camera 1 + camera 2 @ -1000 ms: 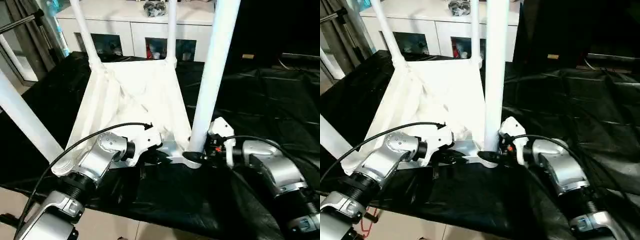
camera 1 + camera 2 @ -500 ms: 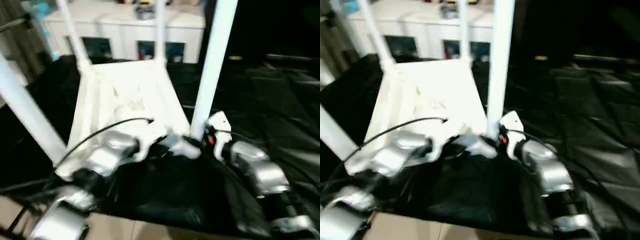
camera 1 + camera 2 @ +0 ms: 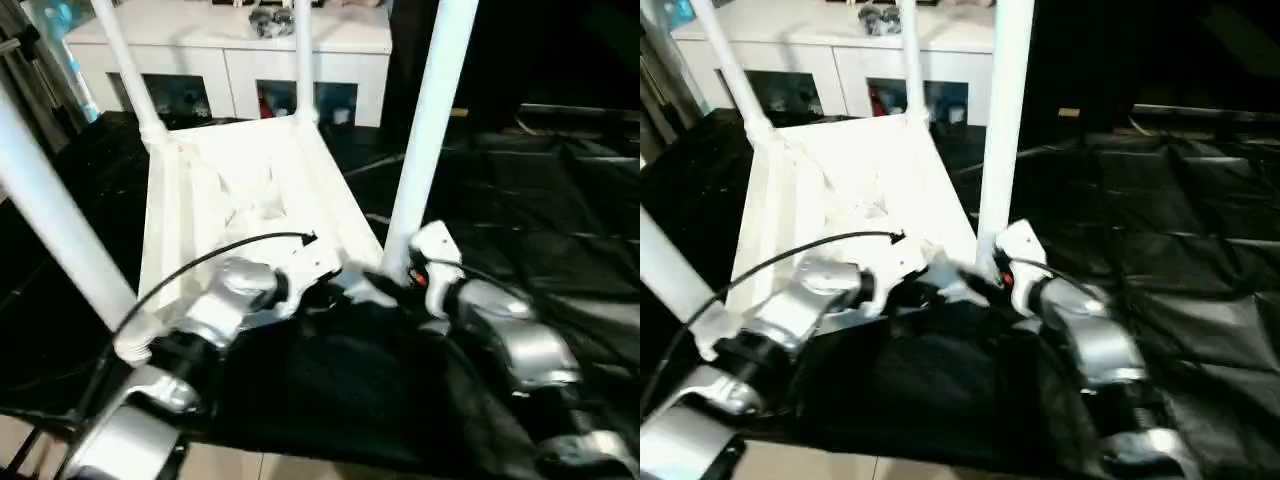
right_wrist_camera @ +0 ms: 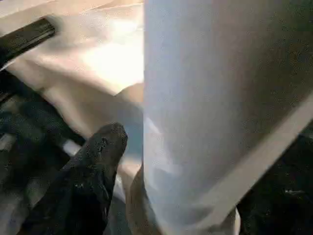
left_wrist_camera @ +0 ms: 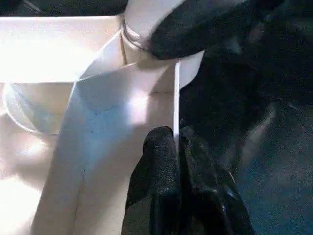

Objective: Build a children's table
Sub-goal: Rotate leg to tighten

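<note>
The children's table lies upside down on black cloth, its white ribbed tabletop (image 3: 240,180) facing up with four white legs standing in the corner sockets. My left gripper (image 3: 335,290) is at the near edge. It is shut on the tabletop's thin rim, and its two black fingertips (image 5: 164,147) pinch that rim. My right gripper (image 3: 385,280) sits at the base of the near right leg (image 3: 425,130). It is open, with the leg between its fingers. One black finger (image 4: 95,166) stands just beside the leg (image 4: 205,98).
The other legs rise at near left (image 3: 55,220), far left (image 3: 120,60) and far right (image 3: 303,50). A white cabinet (image 3: 230,40) with glass doors stands behind. Wrinkled black cloth (image 3: 540,200) spreads to the right. Pale floor (image 3: 300,470) shows below the cloth's near edge.
The whole picture has shifted, so the camera moved. Both grippers stay at the tabletop's near edge and the near right leg.
</note>
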